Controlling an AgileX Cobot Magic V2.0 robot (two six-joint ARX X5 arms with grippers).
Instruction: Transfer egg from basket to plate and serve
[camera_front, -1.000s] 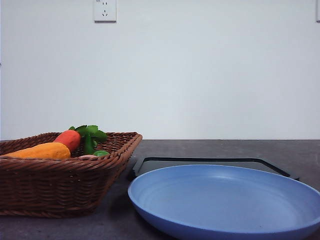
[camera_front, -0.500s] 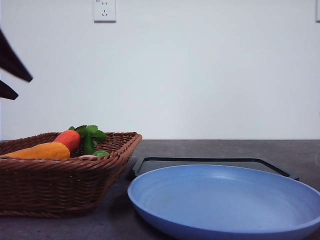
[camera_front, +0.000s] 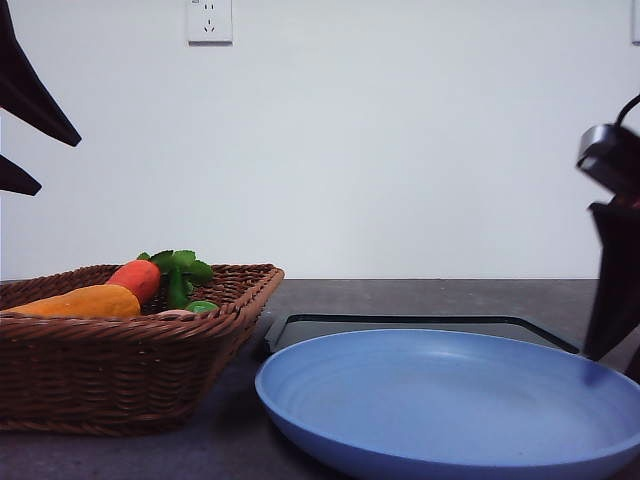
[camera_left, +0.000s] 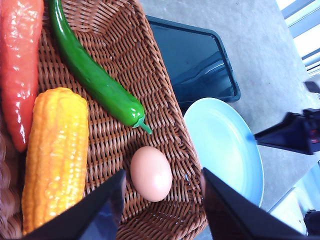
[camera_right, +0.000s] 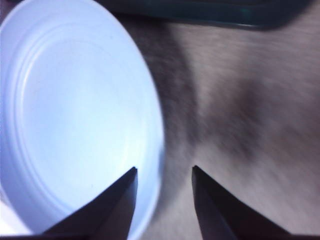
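One wide, shallow dark-brown woven wicker basket (camera_front: 120, 345) sits on the grey bench (camera_front: 420, 298), left of one large round light-blue plate (camera_front: 450, 400); rims near, not touching. One flat black rectangular tray (camera_front: 420, 328) lies just behind the plate.

Basket contents, left wrist view: one small pinkish-brown oval egg (camera_left: 151, 173) on the weave near the sloping wall that faces the plate; one yellow toy corn cob (camera_left: 54, 150) beside it; one long green toy chili pepper (camera_left: 95, 80) with its stem end pointing toward the egg, apart from it; one red-orange toy pepper (camera_left: 20, 65) along the far side of the corn. Nothing lies on top of the egg. In the front view the basket's near wall hides all but a sliver of the egg; the corn, the red-orange piece and green leaves show above the rim.

Left gripper (camera_left: 160, 210): above the basket, jaws wide, the egg showing between the two fingers, not touched. Holds nothing.

Right gripper (camera_right: 164, 200): over the plate's rim and bare bench, jaws apart, empty. That view is blurred.

One white wall socket (camera_front: 210, 20) above.
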